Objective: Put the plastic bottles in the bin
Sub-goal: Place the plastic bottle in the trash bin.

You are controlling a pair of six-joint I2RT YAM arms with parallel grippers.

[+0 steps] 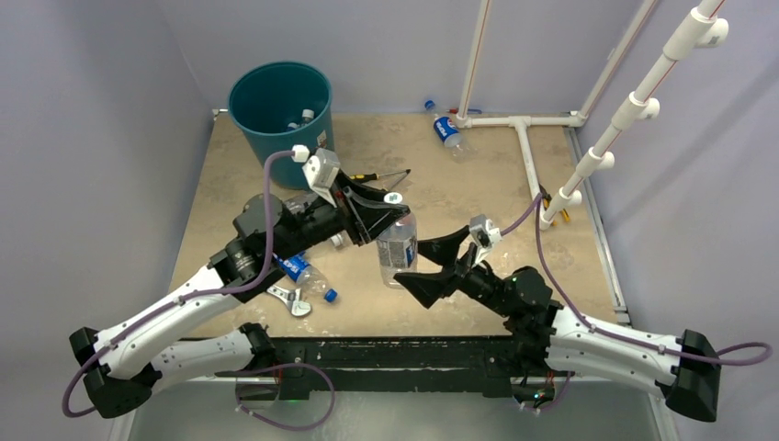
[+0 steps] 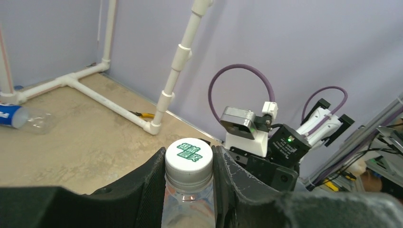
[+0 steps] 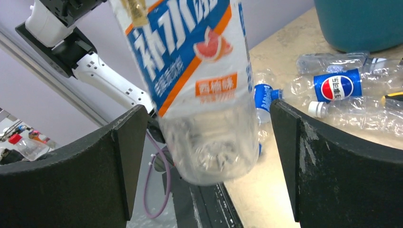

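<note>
Lilac walls enclose a tan tabletop (image 1: 478, 184). At its far left corner stands the bin (image 1: 276, 101), with at least one capped bottle (image 1: 306, 117) inside, perhaps two; the view is too small to count. A white pipe frame (image 1: 525, 138) crosses the far right.

The left pincer (image 1: 393, 213) is clenched on the neck of a clear bottle (image 1: 397, 250), which hangs upright over mid-tabletop, well apart from the bin. It has a white cap (image 2: 188, 155) and a blue-and-orange label.

The right pincer (image 1: 432, 266) is released. Its jaws stand wide on either side of that bottle's lower body, with a gap on each side.

A Pepsi bottle (image 1: 299, 269) lies under the left arm, and a far bottle (image 1: 447, 130) lies by the pipes. A wrench (image 1: 292, 300) lies just beside the Pepsi bottle, and a screwdriver (image 1: 381, 175) lies near the bin.
</note>
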